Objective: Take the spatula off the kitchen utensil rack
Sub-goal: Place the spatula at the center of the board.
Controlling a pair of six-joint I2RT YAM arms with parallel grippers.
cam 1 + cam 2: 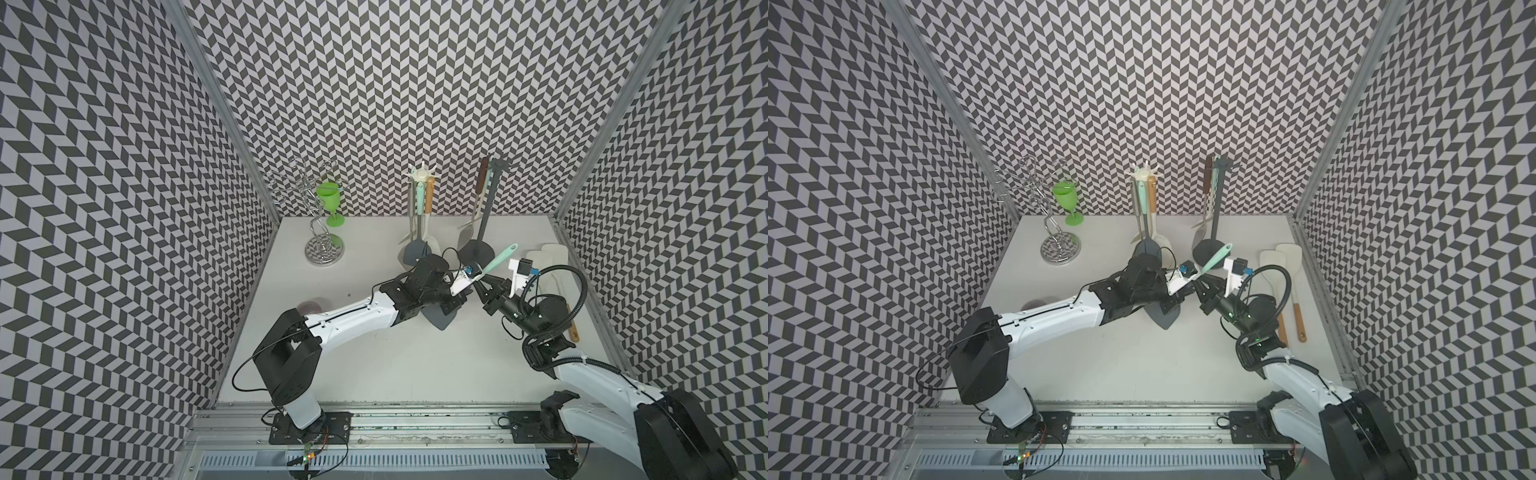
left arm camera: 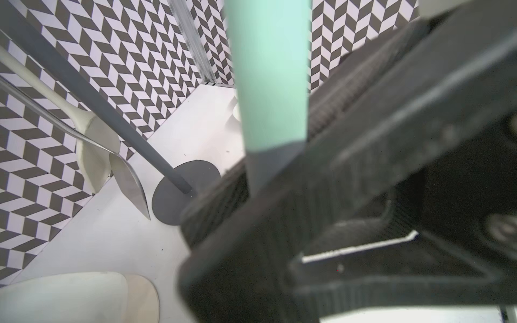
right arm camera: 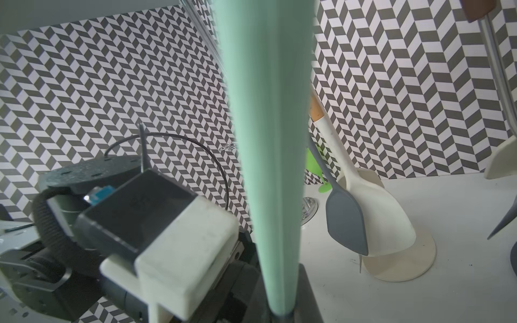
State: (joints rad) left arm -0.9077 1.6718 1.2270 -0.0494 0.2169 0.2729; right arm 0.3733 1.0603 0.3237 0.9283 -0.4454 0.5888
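Spatula (image 1: 500, 260) slanted — handle rearward, blade frontward.

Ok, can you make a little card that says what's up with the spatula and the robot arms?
cream rack: upright, utensils hanging
grey rack: upright, utensils hanging
spatula: off both, mint handle, grey blade, in the air
left gripper: jaws shut on spatula
right gripper: jaws shut on spatula

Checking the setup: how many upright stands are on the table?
3: a chrome wire stand back left beside the green goblet, a cream rack at back centre, a dark grey rack right of it. None appears hidden.
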